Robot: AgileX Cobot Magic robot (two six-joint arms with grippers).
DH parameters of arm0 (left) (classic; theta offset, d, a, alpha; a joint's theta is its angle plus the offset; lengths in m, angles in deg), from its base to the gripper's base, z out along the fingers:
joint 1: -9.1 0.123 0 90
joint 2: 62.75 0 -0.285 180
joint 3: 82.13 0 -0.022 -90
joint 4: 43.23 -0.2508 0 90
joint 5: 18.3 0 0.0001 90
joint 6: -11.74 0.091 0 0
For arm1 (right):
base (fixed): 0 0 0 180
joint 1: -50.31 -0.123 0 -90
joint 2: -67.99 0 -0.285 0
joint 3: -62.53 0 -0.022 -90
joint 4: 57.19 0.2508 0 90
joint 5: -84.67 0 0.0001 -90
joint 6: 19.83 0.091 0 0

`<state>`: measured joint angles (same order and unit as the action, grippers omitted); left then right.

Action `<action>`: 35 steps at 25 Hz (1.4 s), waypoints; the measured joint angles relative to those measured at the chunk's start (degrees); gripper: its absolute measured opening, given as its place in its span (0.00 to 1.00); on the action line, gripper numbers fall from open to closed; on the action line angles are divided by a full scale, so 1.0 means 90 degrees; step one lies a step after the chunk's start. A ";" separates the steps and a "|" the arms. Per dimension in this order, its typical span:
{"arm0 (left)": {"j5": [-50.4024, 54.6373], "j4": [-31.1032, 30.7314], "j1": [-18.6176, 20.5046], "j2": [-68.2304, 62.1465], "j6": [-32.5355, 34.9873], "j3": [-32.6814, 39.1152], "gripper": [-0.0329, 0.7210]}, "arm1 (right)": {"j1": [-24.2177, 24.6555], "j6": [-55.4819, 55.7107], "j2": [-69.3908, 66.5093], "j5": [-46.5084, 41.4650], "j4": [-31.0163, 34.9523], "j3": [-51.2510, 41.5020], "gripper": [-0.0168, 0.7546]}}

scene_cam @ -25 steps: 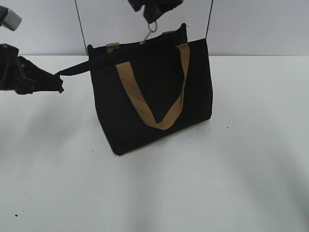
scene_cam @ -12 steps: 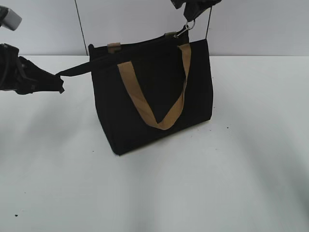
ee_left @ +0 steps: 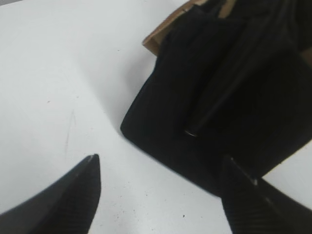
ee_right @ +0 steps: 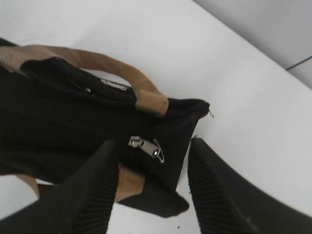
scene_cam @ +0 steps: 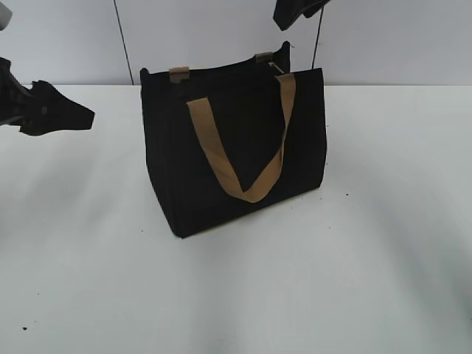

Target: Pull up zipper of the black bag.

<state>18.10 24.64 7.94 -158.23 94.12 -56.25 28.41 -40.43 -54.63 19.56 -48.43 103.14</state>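
Note:
The black bag (scene_cam: 236, 147) stands upright on the white table, with a tan strap handle (scene_cam: 240, 158) hanging down its front. In the right wrist view the silver zipper pull (ee_right: 146, 147) lies loose at the bag's (ee_right: 58, 131) top end, near the corner. My right gripper (ee_right: 153, 151) is open above that end, with the pull below the gap between its fingers; it also shows at the top of the exterior view (scene_cam: 295, 13). My left gripper (ee_left: 161, 168) is open and empty, short of the bag's end (ee_left: 219, 107); it also shows in the exterior view (scene_cam: 81, 118).
A white wall with two dark vertical seams (scene_cam: 122, 37) stands behind the table. The white tabletop (scene_cam: 243, 295) spreads in front of and beside the bag.
My right gripper pulled the zipper pull rightward along the bag's top, then let go and rose. My left gripper released the black end tab, which fell back against the bag.

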 joint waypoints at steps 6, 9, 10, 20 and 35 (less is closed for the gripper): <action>-0.0209 -0.1458 0.0000 0.0640 -0.1850 -0.0007 0.78 | 0.0008 0.0277 0.0602 -0.0353 -0.0242 -0.0228 0.51; -0.0221 -0.2495 0.0000 0.1080 -0.2972 -0.0033 0.77 | 0.0153 0.0494 0.1435 -0.0135 -0.0480 -0.1215 0.51; -0.0204 -0.2958 0.0000 0.1257 -0.3434 -0.0047 0.76 | 0.0228 0.0552 0.1707 0.0032 -0.0507 -0.1636 0.51; 0.1114 -0.5621 0.0002 0.3536 -0.6377 0.0230 0.72 | 0.0808 0.1007 0.5755 0.1536 -0.0533 -0.6230 0.51; 0.2632 -0.6457 0.0002 0.7812 -0.7782 0.1871 0.67 | 0.0810 0.1195 0.9869 0.0999 -0.0063 -0.9334 0.51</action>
<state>41.79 -33.47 7.95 -87.92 24.08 -39.41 35.70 -29.67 34.19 28.55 -49.00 19.14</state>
